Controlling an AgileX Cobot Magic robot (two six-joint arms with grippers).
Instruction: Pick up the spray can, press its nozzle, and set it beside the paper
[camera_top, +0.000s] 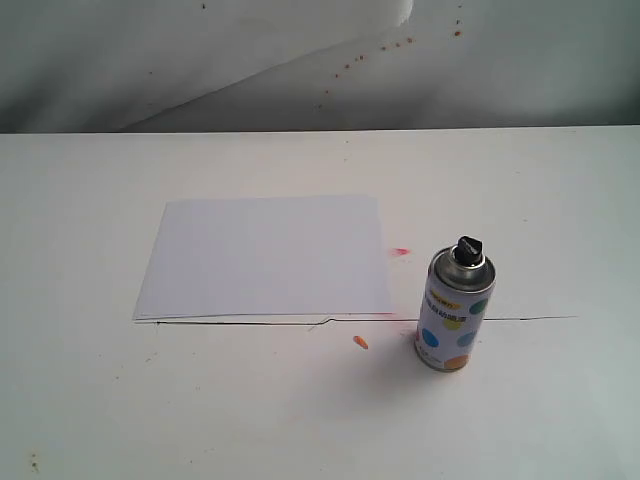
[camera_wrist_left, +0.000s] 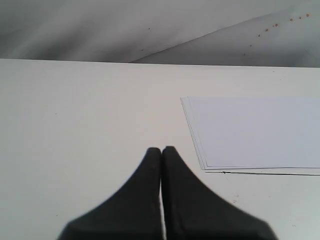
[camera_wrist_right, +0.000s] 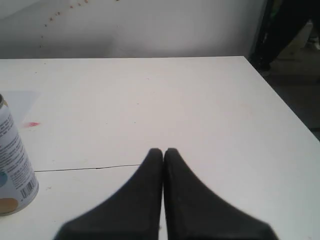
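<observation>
The spray can (camera_top: 452, 312) stands upright on the white table, white with coloured dots and a yellow band, just right of the paper's near right corner. Its black nozzle (camera_top: 469, 249) sits on the silver dome. The paper (camera_top: 265, 256) lies flat at the table's middle. Neither arm shows in the exterior view. In the left wrist view my left gripper (camera_wrist_left: 161, 151) is shut and empty, with the paper (camera_wrist_left: 255, 132) ahead to one side. My right gripper (camera_wrist_right: 163, 152) is shut and empty too, and the can (camera_wrist_right: 12, 165) stands at that view's edge, apart from the fingers.
A red paint mark (camera_top: 401, 252) and an orange one (camera_top: 360, 343) spot the table by the paper's right edge. A thin dark seam (camera_top: 530, 319) crosses the tabletop. The table's right edge (camera_wrist_right: 285, 110) drops to a dark floor. A stained white backdrop (camera_top: 320, 60) rises behind.
</observation>
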